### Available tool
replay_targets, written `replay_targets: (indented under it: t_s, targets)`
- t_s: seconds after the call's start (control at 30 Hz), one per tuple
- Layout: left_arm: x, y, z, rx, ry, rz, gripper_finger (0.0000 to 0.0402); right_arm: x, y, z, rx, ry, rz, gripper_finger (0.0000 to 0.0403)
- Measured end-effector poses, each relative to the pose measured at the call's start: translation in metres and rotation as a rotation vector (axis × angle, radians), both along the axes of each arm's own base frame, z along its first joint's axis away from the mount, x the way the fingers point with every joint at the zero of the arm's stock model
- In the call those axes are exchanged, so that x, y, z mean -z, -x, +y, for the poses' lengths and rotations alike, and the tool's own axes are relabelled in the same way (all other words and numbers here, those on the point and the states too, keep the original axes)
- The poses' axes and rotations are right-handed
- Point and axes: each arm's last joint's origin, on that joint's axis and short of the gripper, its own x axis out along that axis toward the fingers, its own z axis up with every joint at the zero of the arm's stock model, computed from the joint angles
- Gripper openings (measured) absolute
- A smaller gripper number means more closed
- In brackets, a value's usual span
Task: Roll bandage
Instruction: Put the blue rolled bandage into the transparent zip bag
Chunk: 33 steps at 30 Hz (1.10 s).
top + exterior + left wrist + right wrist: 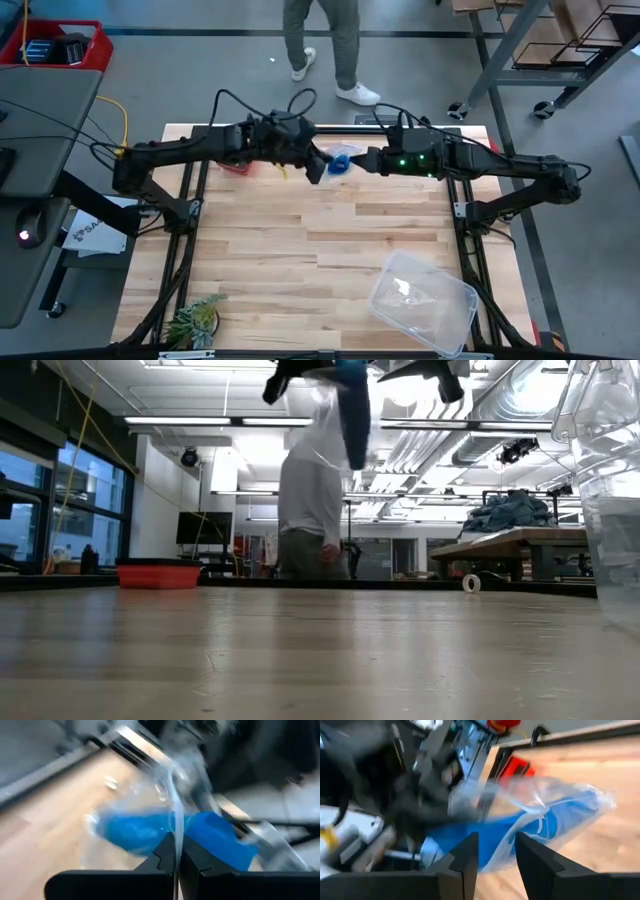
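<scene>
The bright blue bandage (340,162) sits inside a clear plastic bag (540,790), held high above the far middle of the table. In the low view the bag and bandage (350,410) hang well clear of the wood. My left gripper (176,855) comes from the table's left and is shut on the bag. My right gripper (496,852) comes from the right, open. Its two fingers stand on either side of the bag's blue-filled part (492,840). My left gripper pinches a fold of the clear bag's film (175,827) between its two shut fingers, next to the bandage (135,832) inside. It comes from the table's left, slanting slightly down. The bag is lifted clear and hangs below the fingers. My right gripper has the bag between its fingers; whether they touch it I cannot tell.
A small red tray (232,165) lies at the far left under my left arm. A clear plastic container (425,300) stands at the near right, and a green sprig (195,320) lies at the near left. A person (330,50) stands beyond the far edge.
</scene>
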Motion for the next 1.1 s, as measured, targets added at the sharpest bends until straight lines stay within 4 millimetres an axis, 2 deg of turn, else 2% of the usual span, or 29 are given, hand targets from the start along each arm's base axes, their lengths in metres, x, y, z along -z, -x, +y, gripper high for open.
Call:
replay_targets:
  t_s: [0.13,0.2,0.27,0.37,0.43,0.5,0.63,0.73,0.83,0.97,1.1]
  targets:
    - [0.006,-0.001,-0.005,0.082,0.018,0.044,0.0000,-0.003,0.003,-0.004,0.027,0.054,-0.004,0.0117]
    - [0.008,0.001,0.000,0.036,0.010,0.074,0.0000,-0.004,0.003,-0.004,0.021,0.069,-0.001,0.0117]
    - [0.008,0.002,0.005,0.003,0.080,0.064,0.0000,-0.004,0.003,-0.003,-0.006,0.062,-0.002,0.0117]
    - [0.006,0.001,0.003,0.092,0.132,0.038,0.0000,-0.003,0.003,-0.002,-0.046,0.074,0.005,0.0117]
    - [0.010,0.006,0.004,0.053,0.088,0.102,0.0000,-0.003,0.003,-0.002,-0.057,0.100,0.013,0.0117]
    - [0.015,0.010,0.011,-0.016,0.123,0.156,0.0000,-0.004,0.003,-0.002,-0.064,0.119,0.016,0.0117]
    - [0.019,0.010,0.011,0.090,0.167,0.175,0.0000,-0.009,0.001,-0.001,-0.168,0.171,-0.030,0.0117]
    - [0.020,0.010,0.014,0.064,0.211,0.180,0.0000,-0.016,-0.002,-0.001,-0.244,0.240,-0.097,0.0115]
    - [0.014,0.004,0.018,0.075,0.212,0.089,0.0000,-0.015,-0.001,-0.002,-0.235,0.258,-0.083,0.0092]
    - [0.007,0.002,0.018,0.080,0.255,0.011,0.0000,-0.014,-0.003,-0.002,-0.232,0.276,-0.080,0.0017]
    - [0.006,0.001,0.022,0.071,0.265,-0.010,0.0000,-0.012,-0.005,-0.002,-0.253,0.267,-0.078,0.0004]
